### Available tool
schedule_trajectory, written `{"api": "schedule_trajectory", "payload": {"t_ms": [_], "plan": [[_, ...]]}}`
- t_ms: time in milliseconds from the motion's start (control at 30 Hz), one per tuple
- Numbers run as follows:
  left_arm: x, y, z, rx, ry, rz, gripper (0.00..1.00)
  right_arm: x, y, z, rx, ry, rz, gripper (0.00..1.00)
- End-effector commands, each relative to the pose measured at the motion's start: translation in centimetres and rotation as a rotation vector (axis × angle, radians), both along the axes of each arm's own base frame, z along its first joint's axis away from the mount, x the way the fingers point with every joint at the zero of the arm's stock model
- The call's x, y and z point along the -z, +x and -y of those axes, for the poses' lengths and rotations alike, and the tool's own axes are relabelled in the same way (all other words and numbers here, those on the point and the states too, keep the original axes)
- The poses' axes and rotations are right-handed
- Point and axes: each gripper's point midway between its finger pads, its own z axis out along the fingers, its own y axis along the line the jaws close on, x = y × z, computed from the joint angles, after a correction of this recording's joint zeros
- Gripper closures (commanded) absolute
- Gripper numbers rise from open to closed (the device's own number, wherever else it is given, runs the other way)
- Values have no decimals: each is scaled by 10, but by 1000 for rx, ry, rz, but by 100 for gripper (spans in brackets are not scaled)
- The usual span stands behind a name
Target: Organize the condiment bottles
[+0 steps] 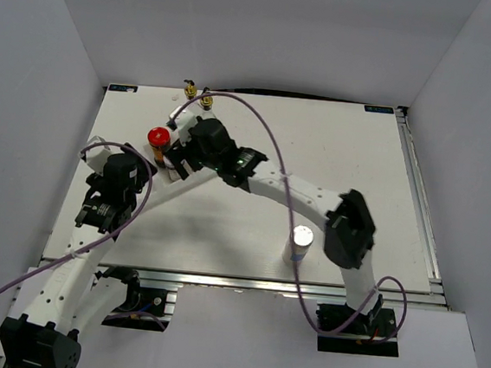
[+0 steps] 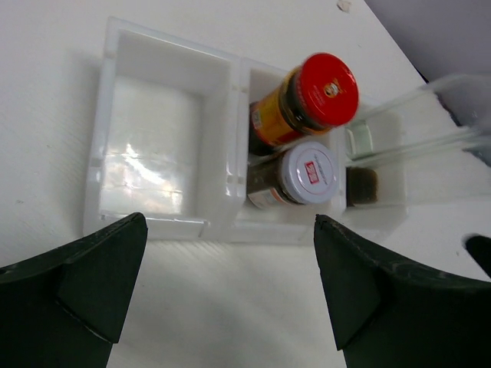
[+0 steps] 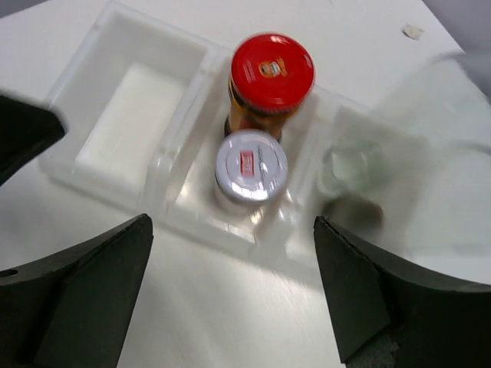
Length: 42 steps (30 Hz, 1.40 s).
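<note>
The white tray (image 2: 165,138) lies at about ten o'clock on the worktop (image 1: 359,178), and most of the sorting looks done. The red-lidded jar (image 3: 272,73) and the label-lidded jar (image 3: 251,165) share the middle compartment, upright, with the red one at twelve o'clock of the other and right against it. They seem paired there as the two squat jars. The glass bottles (image 2: 418,138) stand in the compartment at three o'clock, though they are blurred from both wrists. The compartment at nine o'clock holds nothing, and I'd guess it is meant for the shakers.

One silver-capped shaker (image 1: 300,241) stands upright at about six o'clock near the front edge, well apart from the tray. I cannot find the second one.

The right claw (image 3: 230,291) hangs over the tray with its jaws spread wide and nothing between them. The left claw (image 2: 230,291) is just as wide and empty on the tray's near side. Either looks free to fetch the shaker.
</note>
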Motion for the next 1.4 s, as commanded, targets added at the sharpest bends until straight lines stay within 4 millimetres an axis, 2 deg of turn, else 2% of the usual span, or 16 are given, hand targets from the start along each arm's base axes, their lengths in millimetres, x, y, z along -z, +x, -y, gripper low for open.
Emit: {"api": "schedule_trajectory", "payload": {"t_ms": [0,33,67,133,200,400,533,667,700,800,900,933,967,1067,1167,1367], "plan": [[-14,6,24,150,-30,44,2,-65,-19,44,41,90,45,11],[-9,6,32,185,-39,38,2,-32,-22,67,92,21,17,11],[-11,9,39,214,-46,54,2,-53,-29,87,116,55,32,11],[-9,11,51,248,-56,51,2,-45,-26,122,213,67,-5,10],[-8,14,81,342,-43,50,2,-36,-32,164,271,85,-59,11],[-9,-2,190,753,78,29,2,-31,-6,292,584,148,-117,11],[-25,-27,275,1100,94,101,2,-45,4,370,823,228,-111,11],[-32,-37,336,1308,191,111,2,-58,6,436,1034,312,-87,11],[-49,-37,352,1353,201,150,2,-54,7,463,1119,313,-95,11],[-40,-34,391,1489,293,142,2,-50,2,513,1278,345,-116,11],[-49,-27,430,1617,350,191,2,-35,-5,541,1355,347,-168,11],[-65,-29,445,1690,362,252,2,-33,-7,546,1366,359,-176,11],[-49,-27,457,1732,375,226,2,-32,-8,549,1371,368,-183,10],[-45,-29,486,1864,404,254,2,-32,-11,567,1416,395,-188,11],[-47,-31,504,1926,420,285,2,-35,-13,565,1388,427,-181,10],[-12,-37,523,2022,488,276,2,-41,-17,565,1376,454,-159,11]]}}
